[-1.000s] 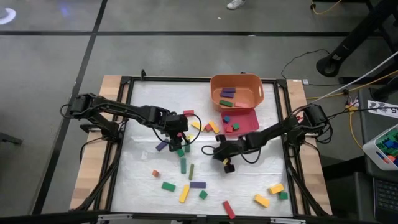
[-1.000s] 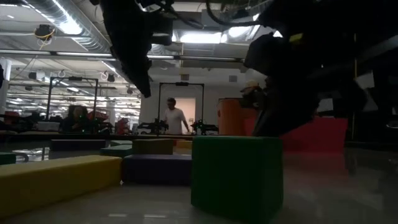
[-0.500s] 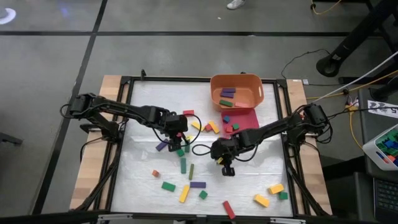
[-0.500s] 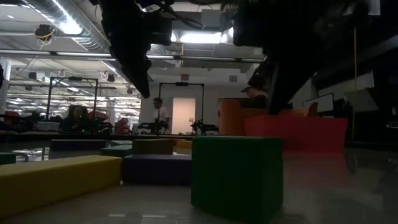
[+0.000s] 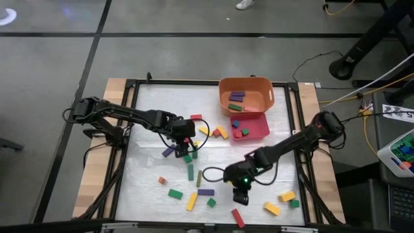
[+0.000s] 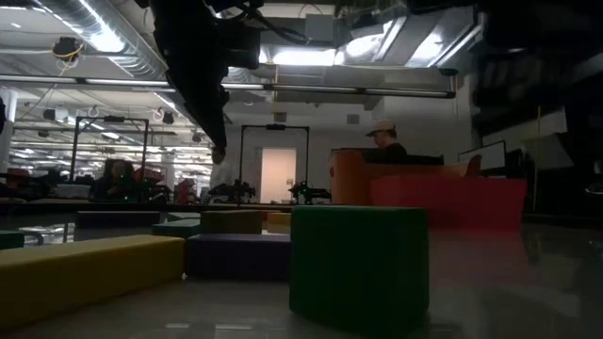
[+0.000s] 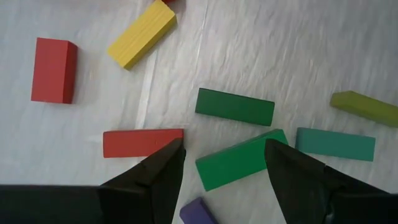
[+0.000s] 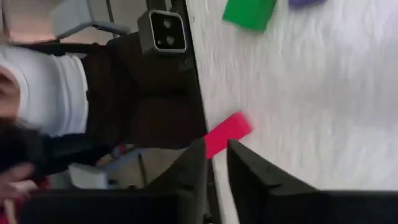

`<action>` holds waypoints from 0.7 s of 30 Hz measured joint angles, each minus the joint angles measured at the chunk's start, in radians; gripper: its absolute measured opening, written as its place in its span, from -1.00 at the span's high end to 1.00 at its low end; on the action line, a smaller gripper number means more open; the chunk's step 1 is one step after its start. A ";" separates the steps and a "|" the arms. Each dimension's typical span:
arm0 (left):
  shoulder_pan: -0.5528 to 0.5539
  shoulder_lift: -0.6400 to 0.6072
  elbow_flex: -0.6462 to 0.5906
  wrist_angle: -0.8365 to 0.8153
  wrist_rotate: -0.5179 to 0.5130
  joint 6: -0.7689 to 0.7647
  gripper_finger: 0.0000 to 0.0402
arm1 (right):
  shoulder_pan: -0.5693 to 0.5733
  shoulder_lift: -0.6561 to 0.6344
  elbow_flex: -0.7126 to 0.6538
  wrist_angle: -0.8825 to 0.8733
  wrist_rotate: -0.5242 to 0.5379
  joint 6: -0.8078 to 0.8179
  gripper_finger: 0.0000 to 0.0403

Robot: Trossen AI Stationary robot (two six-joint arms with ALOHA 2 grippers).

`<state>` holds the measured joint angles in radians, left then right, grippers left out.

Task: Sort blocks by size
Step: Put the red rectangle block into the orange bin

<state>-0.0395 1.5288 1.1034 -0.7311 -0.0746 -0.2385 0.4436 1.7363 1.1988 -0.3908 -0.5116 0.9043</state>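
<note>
Many coloured blocks lie flat on the white table. My left gripper [image 5: 188, 146] [image 7: 224, 155] hangs open over a cluster left of the middle. Its fingers stand on either side of a green bar [image 7: 241, 165], above it, with a red bar [image 7: 142, 142] and another green bar [image 7: 234, 106] close by. My right gripper [image 5: 240, 198] [image 8: 216, 155] is near the front edge, slightly open, with nothing between its fingers. Past its tips lies a red bar [image 8: 227, 133] [image 5: 239, 217]. A green cube [image 6: 358, 268] [image 5: 211, 202], a purple bar [image 5: 206, 192] and a yellow bar [image 5: 191, 201] lie to its left.
An orange bin [image 5: 223, 97] with several blocks stands at the far edge, with a pink-red tray [image 5: 259, 126] of small cubes in front of it. Two yellow blocks [image 5: 286, 195] and a green one [image 5: 295, 203] lie at the near right. A person [image 8: 56, 93] stands past the near edge.
My right gripper has swung from the table's middle toward the near edge, rising and rolling about its own line. It has gone up out of the low view, where it had stood before the tray.
</note>
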 joint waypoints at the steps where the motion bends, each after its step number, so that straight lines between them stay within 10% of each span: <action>1: 0.000 0.000 0.000 0.000 0.000 -0.001 -0.05 | 0.012 0.000 0.000 0.001 0.012 0.048 0.54; 8: 0.000 0.000 0.000 0.001 0.000 -0.001 -0.05 | 0.113 0.000 0.000 -0.001 0.181 0.320 0.14; 21: 0.000 0.000 0.000 0.001 0.000 -0.001 -0.05 | 0.304 0.000 0.000 0.007 0.616 0.584 0.08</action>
<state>-0.0395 1.5288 1.1034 -0.7298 -0.0746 -0.2398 0.7478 1.7363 1.1988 -0.3836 0.1047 1.4884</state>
